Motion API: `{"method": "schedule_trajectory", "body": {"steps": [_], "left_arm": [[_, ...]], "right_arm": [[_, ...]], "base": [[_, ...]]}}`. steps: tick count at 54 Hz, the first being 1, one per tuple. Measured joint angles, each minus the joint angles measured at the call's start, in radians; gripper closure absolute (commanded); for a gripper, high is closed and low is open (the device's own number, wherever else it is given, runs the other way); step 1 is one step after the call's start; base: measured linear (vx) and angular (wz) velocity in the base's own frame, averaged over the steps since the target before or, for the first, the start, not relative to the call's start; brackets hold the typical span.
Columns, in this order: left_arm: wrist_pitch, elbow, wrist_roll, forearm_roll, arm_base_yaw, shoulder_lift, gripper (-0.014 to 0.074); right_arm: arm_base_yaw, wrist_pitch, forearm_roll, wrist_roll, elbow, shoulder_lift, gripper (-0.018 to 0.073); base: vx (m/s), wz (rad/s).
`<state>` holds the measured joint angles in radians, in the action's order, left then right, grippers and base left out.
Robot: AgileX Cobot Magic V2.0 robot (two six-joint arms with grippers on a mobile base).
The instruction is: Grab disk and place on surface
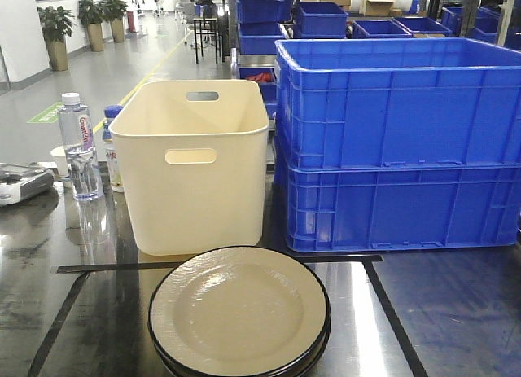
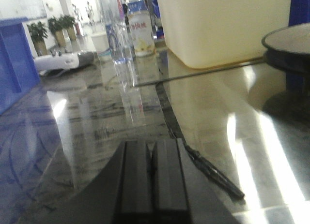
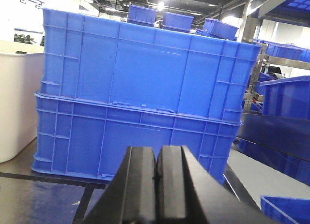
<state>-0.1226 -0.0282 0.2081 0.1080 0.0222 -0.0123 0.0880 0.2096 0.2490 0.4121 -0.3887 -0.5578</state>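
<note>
A stack of cream plates with black rims, the disks (image 1: pixel 238 313), rests on the shiny dark metal tabletop (image 1: pixel 383 328) inside a rectangle of black tape lines (image 1: pixel 391 316). In the left wrist view the stack's edge (image 2: pixel 288 45) shows at the far right, raised above the tabletop (image 2: pixel 121 122). My left gripper (image 2: pixel 152 154) is shut and empty, low over the metal, well to the left of the plates. My right gripper (image 3: pixel 158 158) is also shut and empty, facing the blue crates. Neither gripper shows in the front view.
A cream plastic bin (image 1: pixel 194 169) stands behind the plates, with two stacked blue crates (image 1: pixel 399 145) to its right. Water bottles (image 1: pixel 80 147) and a white device (image 1: pixel 23 181) sit at the left. A loose strip of black tape (image 2: pixel 213 171) lies beside the left gripper.
</note>
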Motion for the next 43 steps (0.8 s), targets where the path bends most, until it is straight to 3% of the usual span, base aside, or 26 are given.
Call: {"method": "schedule_trajectory", "body": {"steps": [43], "left_arm": [[-0.008, 0.0, -0.003, 0.0, 0.0, 0.0, 0.0595]], "right_arm": [[0.0, 0.0, 0.002, 0.0, 0.0, 0.0, 0.0568]], "base": [[0.0, 0.0]]}}
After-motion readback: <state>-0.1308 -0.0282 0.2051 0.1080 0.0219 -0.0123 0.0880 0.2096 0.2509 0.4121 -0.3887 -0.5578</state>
